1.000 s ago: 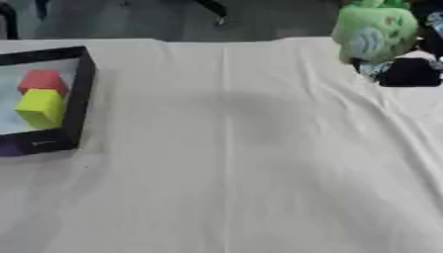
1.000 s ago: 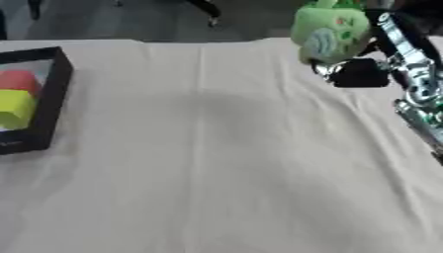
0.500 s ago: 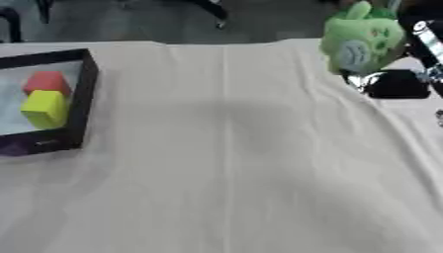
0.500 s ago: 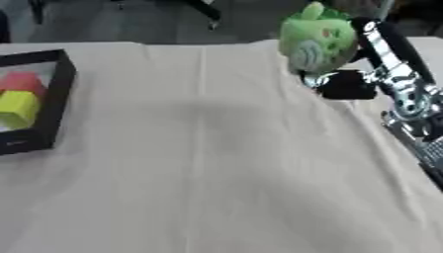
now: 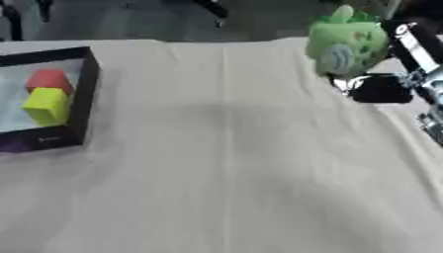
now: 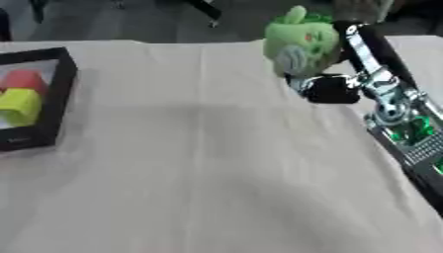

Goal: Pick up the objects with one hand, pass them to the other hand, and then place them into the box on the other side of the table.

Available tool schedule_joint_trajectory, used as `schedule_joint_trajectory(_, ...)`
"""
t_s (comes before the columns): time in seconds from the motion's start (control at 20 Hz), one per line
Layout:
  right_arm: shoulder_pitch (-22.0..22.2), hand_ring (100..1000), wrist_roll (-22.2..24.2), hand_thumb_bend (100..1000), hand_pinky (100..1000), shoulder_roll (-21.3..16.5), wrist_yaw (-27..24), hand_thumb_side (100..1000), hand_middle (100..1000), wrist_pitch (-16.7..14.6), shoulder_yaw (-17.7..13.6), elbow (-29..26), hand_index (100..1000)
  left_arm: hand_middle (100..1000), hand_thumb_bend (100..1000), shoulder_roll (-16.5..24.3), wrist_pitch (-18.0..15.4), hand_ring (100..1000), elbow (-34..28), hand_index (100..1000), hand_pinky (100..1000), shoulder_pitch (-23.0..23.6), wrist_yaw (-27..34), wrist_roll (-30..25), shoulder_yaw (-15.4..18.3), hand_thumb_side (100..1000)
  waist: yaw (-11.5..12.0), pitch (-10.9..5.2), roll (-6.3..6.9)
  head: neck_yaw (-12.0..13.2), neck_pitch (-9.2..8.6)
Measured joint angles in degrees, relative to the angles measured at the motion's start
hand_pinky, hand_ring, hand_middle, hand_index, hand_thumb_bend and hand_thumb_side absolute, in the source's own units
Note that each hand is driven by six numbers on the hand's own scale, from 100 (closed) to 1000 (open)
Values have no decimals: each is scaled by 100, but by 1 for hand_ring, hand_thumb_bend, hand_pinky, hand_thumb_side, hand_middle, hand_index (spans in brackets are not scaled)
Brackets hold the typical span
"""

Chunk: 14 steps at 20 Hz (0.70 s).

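A green plush toy hangs above the table's far right part, held by my right hand, whose fingers are curled on its underside. The right arm runs in from the right edge. A black box sits at the left edge and holds a red block and a yellow block. My left hand shows in neither view.
A cream cloth covers the table, with a lengthwise crease down its middle. Dark floor and black furniture legs lie beyond the far edge.
My right hand has carried the green plush toy leftwards, toward the table's middle. The blocks in the box have not moved.
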Motion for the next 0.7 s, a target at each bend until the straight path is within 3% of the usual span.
schedule_joint_trajectory(0.3, -87, 713, 58, 352, 696, 196, 55, 100, 570, 58, 183, 0, 421, 645, 100, 53, 40, 686, -2, 729, 817, -395, -116, -385, -169, 292, 32, -69, 0, 49, 57)
schedule_joint_trajectory(0.7, -170, 714, 118, 352, 695, 424, 145, 100, 574, 181, 470, 0, 421, 649, 100, 53, 387, 692, -10, 734, 819, -838, -186, -993, -469, 293, 87, -108, 0, 44, 100)
